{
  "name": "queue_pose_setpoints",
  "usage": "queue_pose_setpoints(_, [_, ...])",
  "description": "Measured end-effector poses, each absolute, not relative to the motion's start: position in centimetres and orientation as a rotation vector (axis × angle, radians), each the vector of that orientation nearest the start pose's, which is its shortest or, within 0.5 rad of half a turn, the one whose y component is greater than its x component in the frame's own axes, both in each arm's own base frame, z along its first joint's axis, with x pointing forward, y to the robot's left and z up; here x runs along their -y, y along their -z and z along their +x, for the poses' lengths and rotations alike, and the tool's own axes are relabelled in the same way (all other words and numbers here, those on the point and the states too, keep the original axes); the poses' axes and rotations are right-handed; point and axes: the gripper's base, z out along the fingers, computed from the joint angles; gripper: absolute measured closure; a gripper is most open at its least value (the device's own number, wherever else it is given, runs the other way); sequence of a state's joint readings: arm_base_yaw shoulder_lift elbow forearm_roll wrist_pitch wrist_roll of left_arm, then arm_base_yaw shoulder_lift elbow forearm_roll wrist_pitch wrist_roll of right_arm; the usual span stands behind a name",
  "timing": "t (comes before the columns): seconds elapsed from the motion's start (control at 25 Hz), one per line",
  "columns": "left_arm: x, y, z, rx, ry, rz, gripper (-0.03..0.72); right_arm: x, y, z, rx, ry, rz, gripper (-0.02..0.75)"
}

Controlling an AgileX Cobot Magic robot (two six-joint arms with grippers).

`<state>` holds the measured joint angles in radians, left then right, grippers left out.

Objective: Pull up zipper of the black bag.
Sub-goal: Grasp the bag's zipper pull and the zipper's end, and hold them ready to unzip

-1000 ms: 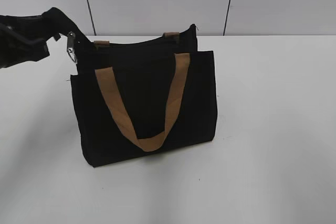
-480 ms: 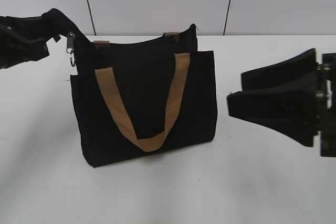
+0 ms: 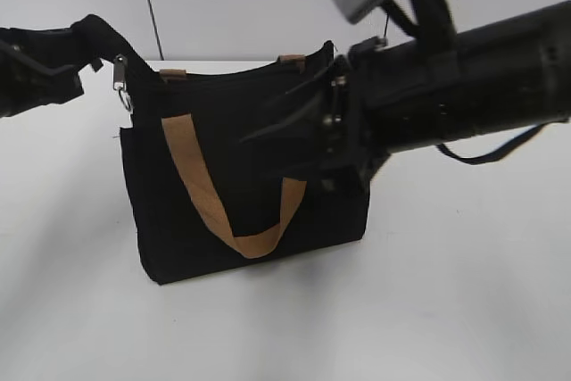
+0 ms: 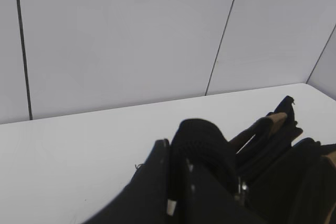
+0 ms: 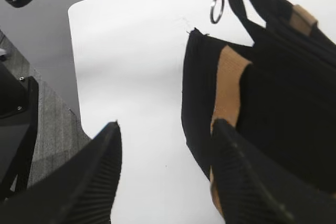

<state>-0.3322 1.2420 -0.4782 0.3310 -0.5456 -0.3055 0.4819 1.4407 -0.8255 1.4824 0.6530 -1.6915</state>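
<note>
The black bag [image 3: 245,180] stands upright in the centre of the exterior frame on the white table [image 3: 464,292], its tan strap [image 3: 234,211] hanging in a V across the front panel. Up at the bag's upper left corner, a black fabric tab [image 3: 100,35] is stretched out toward the left edge of the frame, and the left gripper [image 3: 76,60] is clamped onto it there, fingers pressed together on the cloth. Just below that tab hangs the zipper [image 3: 119,82], a small silver metal pull with a ring, dangling free beside the bag's corner.

The left wrist view, lower centre, confirms it: the dark fingers [image 4: 157,182] squeeze a looped black fabric piece, with the bag's top edge and brown strap ends running off to the right.

Now the right arm [image 3: 473,78] fills the upper right of the exterior frame, reaching in over the bag's right half. The right gripper [image 3: 277,136] sits in front of the bag's front panel, fingers spread apart, holding nothing. From the right wrist view, those two ribbed fingers [image 5: 100,177] stand wide at the bottom of the frame, table between them, the bag's side and tan strap at right, and the silver pull ring up at top centre.
</note>
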Motion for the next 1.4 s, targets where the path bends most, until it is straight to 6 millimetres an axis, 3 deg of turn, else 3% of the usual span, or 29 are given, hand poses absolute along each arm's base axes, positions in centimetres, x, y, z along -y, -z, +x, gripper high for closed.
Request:
queue_pose_setpoints(0.24, [9.4, -24.9, 22.5, -1.696, 0.406, 0.394, 0.687, -23.4, -25.2, 25.2, -1.806, -0.890, -1.206, 0.335])
queue_pose_setpoints(0.44, [9.4, -24.9, 22.5, -1.696, 0.406, 0.394, 0.687, -25.9, -24.7, 27.1, -1.784, -0.883, -1.228, 0.370])
queue_pose_setpoints(0.92, [9.4, -25.0, 22.5, -1.680, 0.412, 0.394, 0.688, -28.4, -23.7, 30.6, -1.770, -0.877, -1.219, 0.377])
queue_pose_setpoints(1.16, [9.5, -25.4, 22.5, -1.639, 0.428, 0.394, 0.688, -28.7, -23.1, 31.2, -1.785, -0.868, -1.209, 0.381])
queue_pose_setpoints(1.4, [9.6, -25.4, 22.5, -1.635, 0.429, 0.396, 0.688, -28.6, -23.1, 31.4, -1.802, -0.846, -1.184, 0.442])
